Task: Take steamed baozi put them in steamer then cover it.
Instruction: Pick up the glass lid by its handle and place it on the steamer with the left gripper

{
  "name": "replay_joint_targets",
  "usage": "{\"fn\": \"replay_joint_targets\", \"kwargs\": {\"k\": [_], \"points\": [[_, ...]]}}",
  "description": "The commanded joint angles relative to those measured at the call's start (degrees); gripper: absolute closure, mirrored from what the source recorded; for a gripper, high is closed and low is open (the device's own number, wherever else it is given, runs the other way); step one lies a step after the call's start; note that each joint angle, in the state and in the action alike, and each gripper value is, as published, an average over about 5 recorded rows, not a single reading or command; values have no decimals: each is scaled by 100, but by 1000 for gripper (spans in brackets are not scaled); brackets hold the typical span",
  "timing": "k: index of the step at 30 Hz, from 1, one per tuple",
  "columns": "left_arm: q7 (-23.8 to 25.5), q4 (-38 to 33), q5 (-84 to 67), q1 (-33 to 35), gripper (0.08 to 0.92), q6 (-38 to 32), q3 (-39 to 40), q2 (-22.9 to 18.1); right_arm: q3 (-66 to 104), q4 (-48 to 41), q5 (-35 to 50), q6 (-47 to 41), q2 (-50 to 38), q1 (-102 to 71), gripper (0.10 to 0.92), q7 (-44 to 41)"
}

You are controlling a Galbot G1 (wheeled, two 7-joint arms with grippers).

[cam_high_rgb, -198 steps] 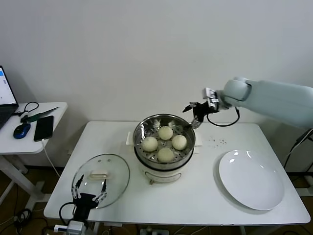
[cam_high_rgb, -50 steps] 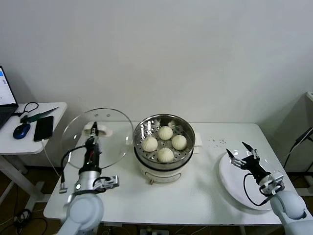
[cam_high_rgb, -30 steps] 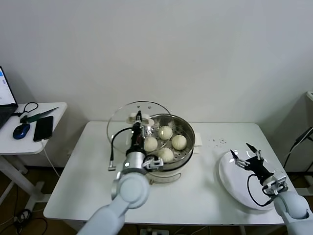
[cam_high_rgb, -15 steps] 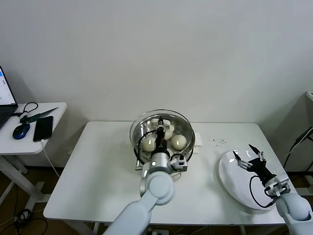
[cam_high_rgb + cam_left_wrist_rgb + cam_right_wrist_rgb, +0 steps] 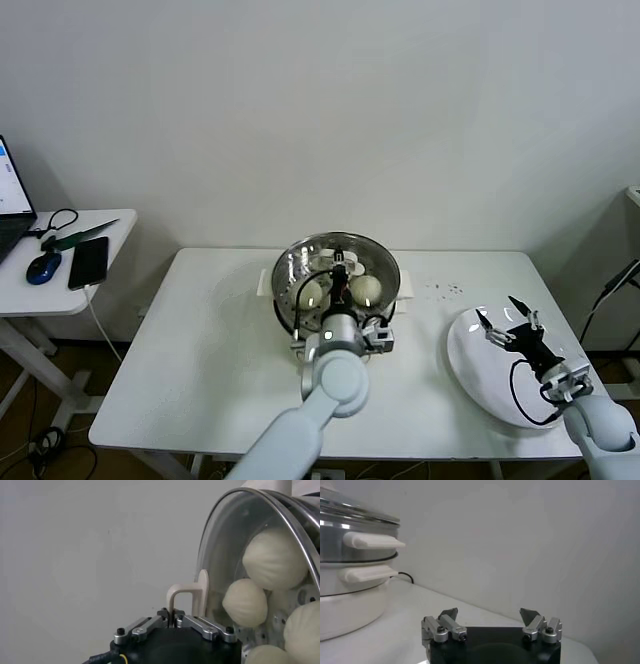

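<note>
I see the left gripper [image 5: 340, 262] clamped on the white handle [image 5: 192, 594] of the cover [image 5: 338, 270], which now sits centred over the steamer [image 5: 290, 300]; half a second ago it was still a little off toward my left. The steamed baozi [image 5: 245, 602] show through the glass, inside the basket. My right gripper [image 5: 510, 325] hangs with fingers spread above the white plate [image 5: 480, 375], now at rest.

I see bright, even light from above; shadows on the desk [image 5: 200, 340] stay faint. Glare streaks the cover [image 5: 260, 510], and my left wrist view is soft up close.
</note>
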Motion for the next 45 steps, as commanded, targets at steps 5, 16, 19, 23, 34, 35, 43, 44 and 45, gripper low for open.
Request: {"fn": "replay_joint_targets", "kwargs": {"k": [5, 16, 19, 23, 34, 35, 43, 44, 45], "points": [[-38, 180, 72, -8, 862, 281, -2, -92, 22, -18, -10, 18, 3, 3, 203, -22], [-308, 272, 44, 59, 862, 281, -73, -126, 43, -29, -28, 36, 16, 1, 203, -59], [-380, 306, 8, 68, 862, 281, -70, -125, 52, -25, -41, 41, 10, -11, 203, -69], [-464, 326, -15, 76, 862, 281, -69, -126, 66, -22, -61, 49, 2, -20, 203, -83], [-484, 349, -61, 94, 862, 258, -83, -97, 97, -6, -83, 50, 16, -21, 203, -94], [-457, 341, -74, 100, 862, 249, -83, -93, 102, -4, -83, 50, 15, -23, 203, -96], [-419, 169, -203, 128, 809, 244, -59, 11, 137, 0, -84, 45, 9, -34, 203, -118], [-416, 110, -223, 137, 785, 249, -57, 42, 138, 0, -85, 44, 8, -34, 203, -122], [-410, 32, -254, 149, 759, 255, -54, 80, 140, -1, -86, 41, 7, -35, 203, -125]]}}
